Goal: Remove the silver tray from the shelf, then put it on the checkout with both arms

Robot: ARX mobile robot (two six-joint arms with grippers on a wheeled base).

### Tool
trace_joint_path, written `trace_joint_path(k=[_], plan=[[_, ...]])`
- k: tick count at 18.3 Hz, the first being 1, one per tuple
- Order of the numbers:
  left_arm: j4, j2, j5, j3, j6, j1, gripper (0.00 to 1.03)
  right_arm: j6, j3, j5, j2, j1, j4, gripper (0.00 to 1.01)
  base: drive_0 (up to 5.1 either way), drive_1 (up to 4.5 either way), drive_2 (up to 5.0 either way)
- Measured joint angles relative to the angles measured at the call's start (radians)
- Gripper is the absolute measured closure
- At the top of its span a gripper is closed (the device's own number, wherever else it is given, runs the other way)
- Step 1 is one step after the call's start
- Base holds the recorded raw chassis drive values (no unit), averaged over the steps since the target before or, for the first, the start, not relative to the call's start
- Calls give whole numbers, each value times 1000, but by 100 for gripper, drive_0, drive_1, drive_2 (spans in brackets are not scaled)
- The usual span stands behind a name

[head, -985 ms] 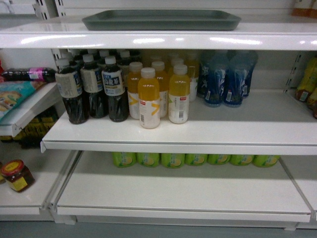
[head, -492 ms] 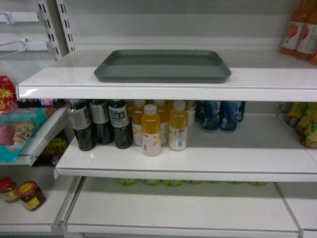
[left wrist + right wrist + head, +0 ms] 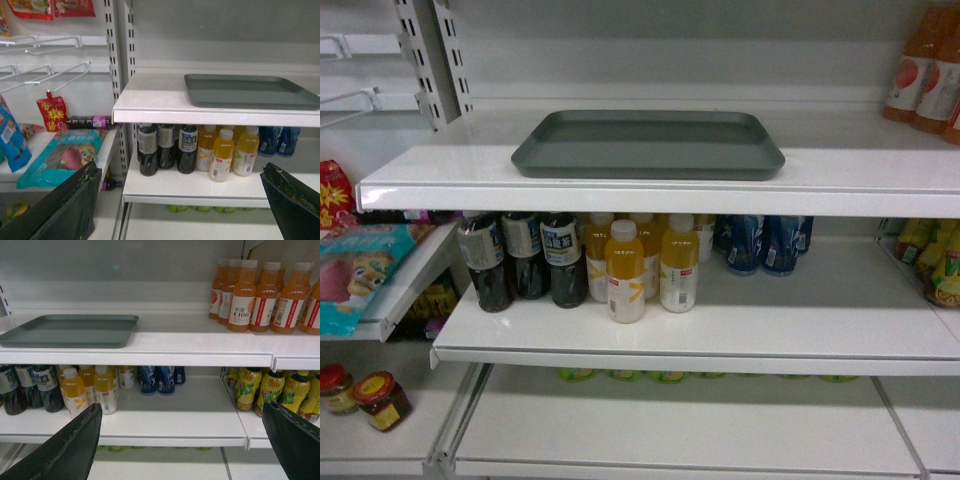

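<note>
White store shelving fills the view, with a pale back wall and slotted uprights. The tray (image 3: 648, 144) lies flat on the shelf (image 3: 440, 175), near its front lip and left of centre, nothing on it and nothing touching it. To its right on the same board stand orange bottles (image 3: 260, 295). On the board below, dark bottles (image 3: 525, 258) stand in a cluster at left, yellow bottles (image 3: 650, 265) just beside them, and blue bottles (image 3: 765, 240) further back to the right; green cans (image 3: 650, 375) peek out under that board's edge. At far left a lower side shelf holds snack bags (image 3: 355, 270), with two red-lidded jars (image 3: 365, 395) beneath. The left gripper (image 3: 185, 200) and the right gripper (image 3: 180, 440) each show wide-spread fingers at the bottom corners of their wrist views, released and holding nothing, both well short of the tray.
</note>
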Motion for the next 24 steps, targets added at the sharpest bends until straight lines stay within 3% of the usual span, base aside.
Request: trace_joint_path(k=[24], plan=[[-6,0,0,0,0,0,5,0,0,0,0,0,-6,3,1,429,-426]])
